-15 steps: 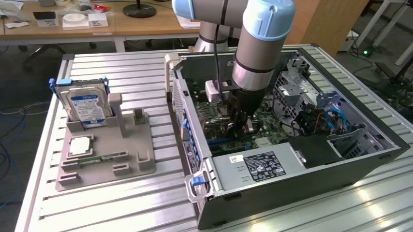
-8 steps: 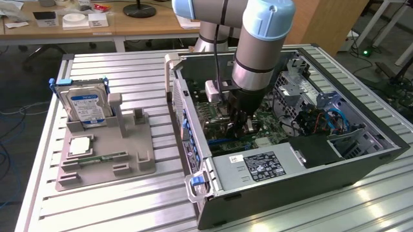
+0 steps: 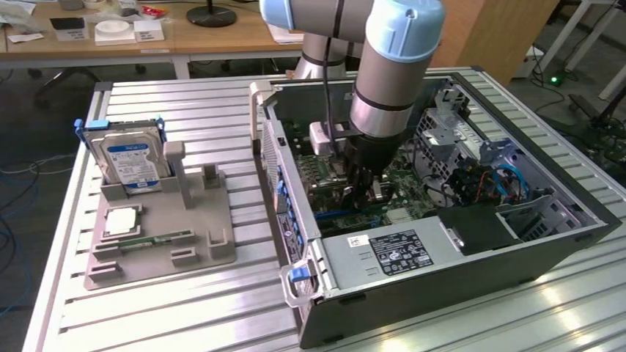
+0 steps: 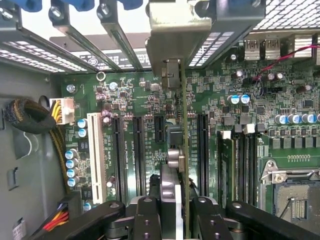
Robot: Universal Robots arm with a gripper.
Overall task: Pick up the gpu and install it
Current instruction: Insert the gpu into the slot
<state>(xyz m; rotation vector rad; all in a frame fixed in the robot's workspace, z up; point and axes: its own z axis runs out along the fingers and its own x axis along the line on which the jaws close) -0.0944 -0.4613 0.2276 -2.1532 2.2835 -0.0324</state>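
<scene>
The gpu (image 4: 183, 125) appears edge-on in the wrist view as a thin dark card. It stands upright over the black expansion slots of the green motherboard (image 4: 135, 100). Its silver end bracket (image 4: 175, 40) lies against the case's rear slot openings. My gripper (image 4: 176, 215) is shut on the card's near end, one black finger on each side. In the exterior view my gripper (image 3: 364, 187) reaches straight down into the open computer case (image 3: 547, 242), low over the motherboard, with the card mostly hidden behind the fingers.
A grey holder (image 3: 196, 242) at the exterior view's left carries a silver hard drive (image 3: 132, 158), a processor chip (image 3: 122, 220) and a green memory stick (image 3: 146, 242). In the case are a power supply (image 3: 391, 253), drive cages and blue cables (image 3: 509, 180). A white slot (image 4: 95, 150) and a processor socket (image 4: 295, 195) flank the card.
</scene>
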